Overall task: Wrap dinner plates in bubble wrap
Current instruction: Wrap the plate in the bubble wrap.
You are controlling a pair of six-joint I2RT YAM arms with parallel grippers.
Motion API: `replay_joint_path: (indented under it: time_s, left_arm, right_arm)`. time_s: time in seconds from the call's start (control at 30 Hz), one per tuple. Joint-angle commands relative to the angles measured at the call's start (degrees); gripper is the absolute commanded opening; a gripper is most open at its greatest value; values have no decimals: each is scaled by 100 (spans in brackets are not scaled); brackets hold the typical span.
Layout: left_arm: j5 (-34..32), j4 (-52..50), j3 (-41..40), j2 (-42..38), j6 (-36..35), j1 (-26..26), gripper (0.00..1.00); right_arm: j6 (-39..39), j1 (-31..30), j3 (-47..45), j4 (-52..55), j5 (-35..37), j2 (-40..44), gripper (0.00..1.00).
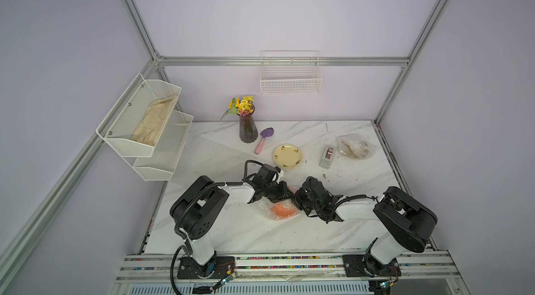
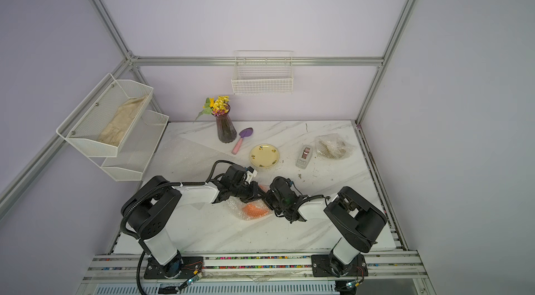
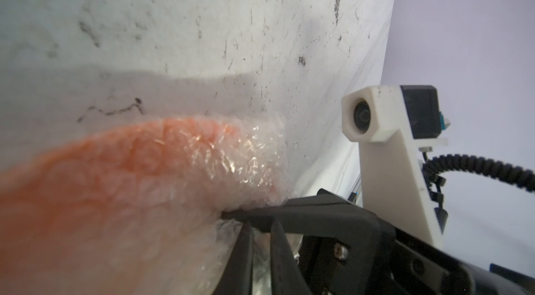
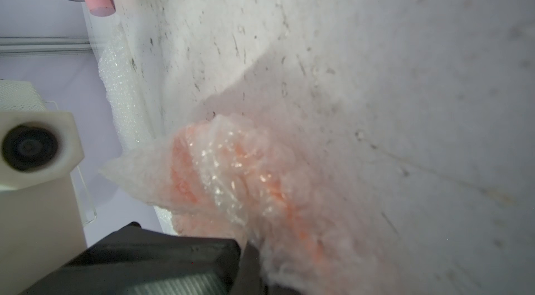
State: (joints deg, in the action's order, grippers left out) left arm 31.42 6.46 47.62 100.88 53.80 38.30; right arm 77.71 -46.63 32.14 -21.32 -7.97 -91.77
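Working just toward six o'clock of the middle of the marble table (image 1: pixel 289 232), bare room at five and seven, front rail (image 1: pixel 289 260) close at six. Leaving a spare flat sheet (image 1: pixel 202 157) at ten o'clock and a wrapped bundle (image 1: pixel 354 147) at two. Leaving the yellow plate (image 1: pixel 287 156) bare at twelve, tape dispenser (image 1: pixel 327 156) at one. Folding the bubble wrap (image 1: pixel 265 206) over the orange plate (image 1: pixel 282 210), seemingly mid-wrap, one corner sticking out loose. Pinching a fold at its edge with the right claw (image 3: pixel 231 214), shut tight. Holding the left claw (image 1: pixel 286 195) a narrow gap apart, wrap between its fingers (image 3: pixel 246 250); gripping or not, cannot tell. Next, probably drawing the free flap across and pressing it flat, short of the yellow plate
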Motion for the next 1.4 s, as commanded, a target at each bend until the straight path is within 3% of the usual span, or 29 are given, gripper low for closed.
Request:
replay_joint_path:
  time_s: [0.0, 0.17, 0.43, 0.67, 1.1, 1.3, 1.37]
  left_arm:
    - [-265, -447, -126, 308, 41, 117, 33]
    - [-270, -151, -324, 404, 263, 22, 49]
    - [-229, -36, -412, 424, 337, -43, 53]
    - [310, 924, -508, 135, 712, -34, 57]
    - [1211, 1418, -627, 360, 1096, 157, 61]
    - [771, 827, -595, 144, 971, 152, 49]
    - [540, 474, -501, -73, 777, 151, 51]
  right_arm:
    - [40, -100, -53, 910, 49, 69, 0]
    - [48, -98, -65, 935, 80, 168, 0]
    - [133, -98, -231, 899, 452, 772, 37]
    - [208, -135, -392, 83, 340, 567, 48]
    - [-9, -137, -376, -361, 508, 238, 52]
    - [-98, -136, -380, -118, 572, 341, 40]
    - [-122, -142, -401, 58, 639, 478, 36]
